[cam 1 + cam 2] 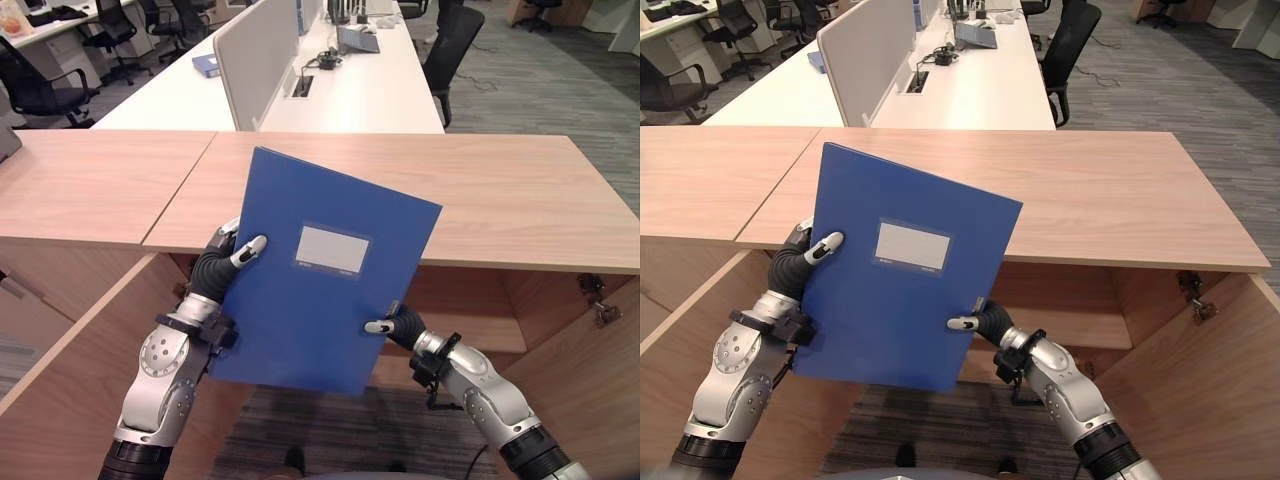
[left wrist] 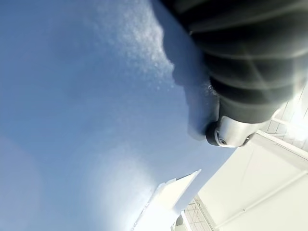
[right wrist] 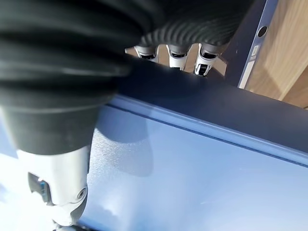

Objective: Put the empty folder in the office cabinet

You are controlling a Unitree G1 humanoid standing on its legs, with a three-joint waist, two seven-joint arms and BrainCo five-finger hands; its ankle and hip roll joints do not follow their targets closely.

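Note:
A blue folder (image 1: 320,280) with a pale label window is held upright and tilted in front of the open wooden cabinet (image 1: 520,300). My left hand (image 1: 228,258) grips its left edge, thumb on the front cover. At the lower right edge my right hand (image 1: 398,325) is open around it, thumb in front and fingers (image 3: 202,62) behind. The folder's blue cover (image 2: 86,120) lies close against my left hand in the left wrist view. The folder's top corner overlaps the cabinet's top board (image 1: 1090,190).
The cabinet's doors (image 1: 70,360) stand open on both sides, with a hinge (image 1: 600,300) on the right one. An inner shelf (image 1: 470,330) shows behind the folder. Beyond the cabinet stand white desks (image 1: 350,90) with a divider panel and black office chairs (image 1: 455,50).

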